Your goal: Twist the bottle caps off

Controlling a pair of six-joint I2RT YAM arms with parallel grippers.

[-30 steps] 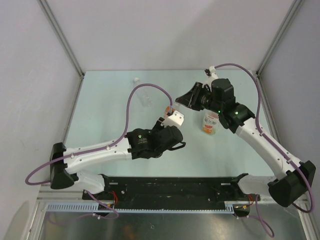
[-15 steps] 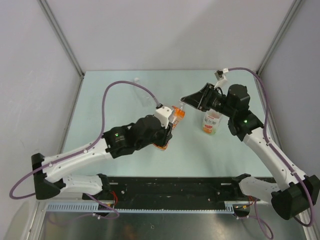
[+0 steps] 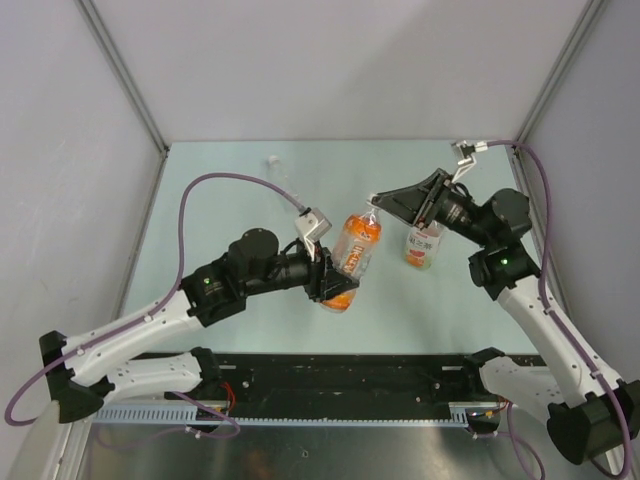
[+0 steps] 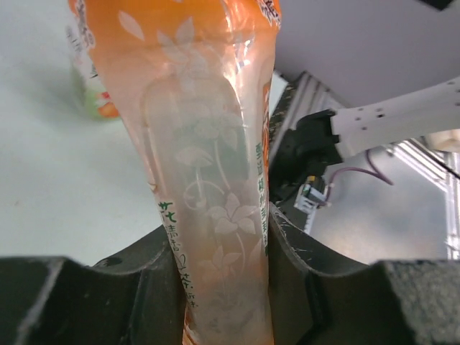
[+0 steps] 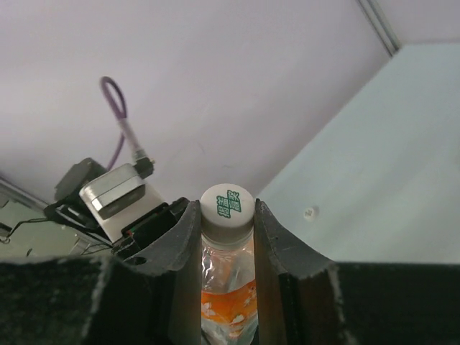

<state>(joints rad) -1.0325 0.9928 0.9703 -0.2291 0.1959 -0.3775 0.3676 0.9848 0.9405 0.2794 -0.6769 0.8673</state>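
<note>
While the left pincer is clenched on the lower body of the orange bottle, that bottle is off the desk, tilted, with its neck aimed at the right arm.

Landmark is the labelled bottle, standing on the desk. The orange bottle hangs just beside it on the left-arm side, cap end nearest it.

The right pincer straddles the white cap. Wrist view shows both fingers against the cap's sides, so I read it as grasping the cap, maybe lightly. Cap sits on the neck, no gap visible under it.

Step in hand, my read: unscrewing this cap, grip set, twist pending or partway. Can't tell how many turns remain.

Next move needs a firm squeeze on the cap and a wrist roll about the bottle's axis, with the left arm stopping the body from spinning. The wall looks thin, so slip or crush is the risk. The labelled bottle's own cap is hidden behind the right pincer.
</note>
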